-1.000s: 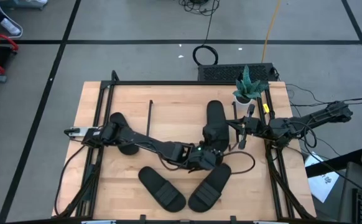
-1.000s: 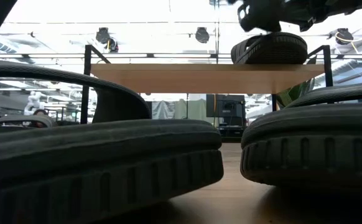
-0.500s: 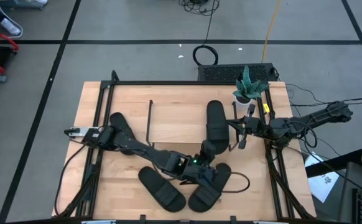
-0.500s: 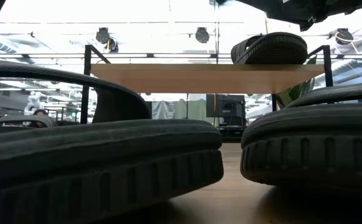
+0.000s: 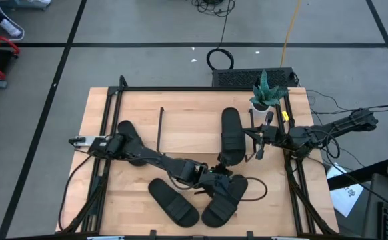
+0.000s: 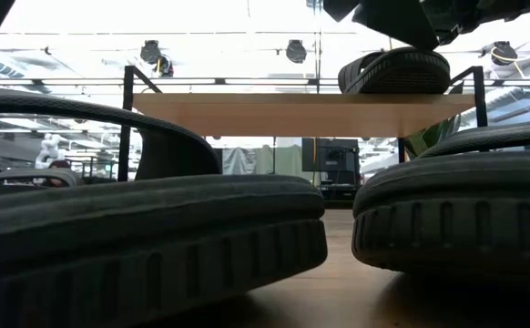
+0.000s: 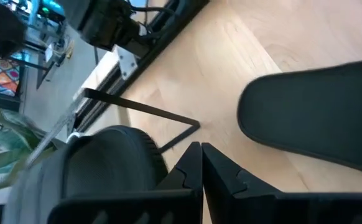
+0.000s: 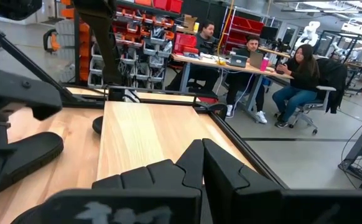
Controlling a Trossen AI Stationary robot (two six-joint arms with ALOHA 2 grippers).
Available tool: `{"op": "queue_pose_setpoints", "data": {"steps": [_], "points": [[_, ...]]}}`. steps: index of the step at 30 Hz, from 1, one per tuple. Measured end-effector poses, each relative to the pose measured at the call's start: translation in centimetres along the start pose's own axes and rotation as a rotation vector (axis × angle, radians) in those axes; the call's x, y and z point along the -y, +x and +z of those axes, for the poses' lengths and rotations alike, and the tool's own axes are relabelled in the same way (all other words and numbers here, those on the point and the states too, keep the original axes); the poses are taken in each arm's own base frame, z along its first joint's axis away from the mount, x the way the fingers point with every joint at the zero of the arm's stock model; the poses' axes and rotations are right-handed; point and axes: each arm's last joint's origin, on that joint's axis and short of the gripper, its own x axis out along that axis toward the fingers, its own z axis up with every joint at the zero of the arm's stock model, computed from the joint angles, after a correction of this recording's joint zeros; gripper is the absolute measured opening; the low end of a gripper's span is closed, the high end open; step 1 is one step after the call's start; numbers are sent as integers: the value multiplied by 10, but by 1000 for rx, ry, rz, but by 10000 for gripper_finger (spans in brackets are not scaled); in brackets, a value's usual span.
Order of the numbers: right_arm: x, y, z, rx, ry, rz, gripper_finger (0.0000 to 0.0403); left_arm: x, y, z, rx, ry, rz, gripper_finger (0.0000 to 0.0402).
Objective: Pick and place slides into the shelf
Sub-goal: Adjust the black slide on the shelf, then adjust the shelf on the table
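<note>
Left gripper closed above a slide near the table's front edge.

The left gripper (image 5: 219,183) is seen with fingers pressed together, nothing held, just over the right front slide (image 5: 225,200); a second slide (image 5: 173,201) lies beside it. One slide (image 5: 231,135) rests on the shelf (image 5: 187,130). The right gripper (image 5: 259,142), likewise closed and empty, is positioned by the slide on the shelf.

No writing to read anywhere here: no labels, brand marks, numbers or signs that can be made out on anything on the table or in the room behind it.
</note>
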Motion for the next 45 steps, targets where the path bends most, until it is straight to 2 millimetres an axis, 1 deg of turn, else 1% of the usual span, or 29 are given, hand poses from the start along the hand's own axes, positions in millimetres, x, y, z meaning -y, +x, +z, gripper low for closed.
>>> {"op": "queue_pose_setpoints", "data": {"steps": [7,17,22,24,25,27,28,31,33,36,39,41,43,45], "points": [[0,0,0,0,-15,-1,0,-2,1,-1,-5,-10,3,0],[0,0,0,0,-15,-1,0,-16,9,-10,-30,-44,19,0],[0,0,0,0,-15,0,0,-13,8,-9,-32,-20,12,0],[0,0,0,0,-15,0,0,-8,5,-7,-29,16,10,0],[0,0,0,0,-15,0,0,-6,0,-4,-30,41,5,0],[0,0,0,0,-15,0,0,-1,-11,1,-28,89,-10,0],[0,0,0,0,-15,1,0,-1,-20,4,-19,106,-9,0],[-1,0,0,-2,-26,23,0,-9,-54,11,-8,124,-9,0],[-2,-1,-1,-5,-45,69,0,-18,-80,13,-8,100,4,0],[-2,-2,-1,1,-43,113,0,-31,-121,12,-25,31,69,0],[-2,-3,1,17,-32,129,0,-39,-165,1,-101,-25,122,0],[-1,-3,1,19,-32,129,0,-44,-188,-12,-152,-81,160,0],[-1,-4,1,22,-39,129,0,-45,-206,-28,-183,-133,214,0],[-1,-4,2,27,-43,128,0,-41,-219,-46,-188,-175,250,0]]}}
